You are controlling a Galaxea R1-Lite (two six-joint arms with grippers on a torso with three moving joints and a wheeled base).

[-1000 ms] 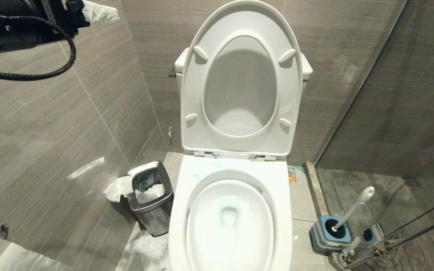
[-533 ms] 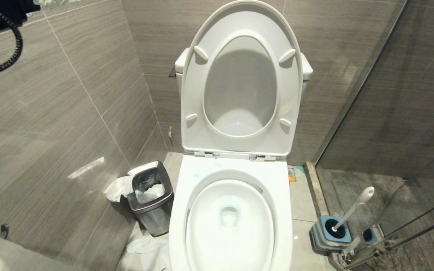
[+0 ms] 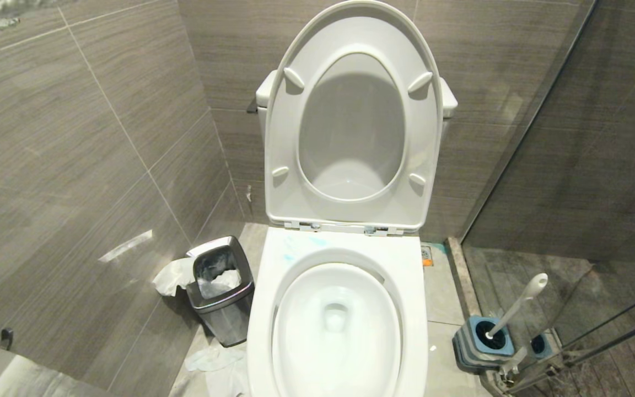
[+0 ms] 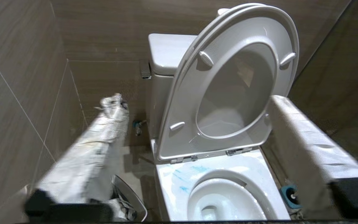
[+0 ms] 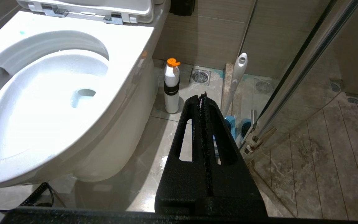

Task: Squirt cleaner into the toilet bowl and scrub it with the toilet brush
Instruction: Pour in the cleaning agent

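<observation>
1. Up at the far left, my left gripper [image 4: 194, 124] is hanging by the left wall, its wrapped fingers [image 4: 104, 130] standing wide apart around nothing; in the head view it is almost entirely cut off at the top corner.
2. Beside the bowl's left side, a steel-rimmed waste bin [image 3: 222, 292] is sitting with crumpled tissue spilling out.
3. Faint turquoise cleaner [image 4: 182, 177] is streaking the rim behind the basin; seat and lid are standing raised.
4. The toilet brush [image 3: 518, 303] is leaning in its holder [image 3: 480, 344], its bristle head mostly hidden.
5. My right gripper [image 5: 203, 102] is resting pressed together, empty, low beside the bowl, near an orange-capped bottle [image 5: 171, 90].
</observation>
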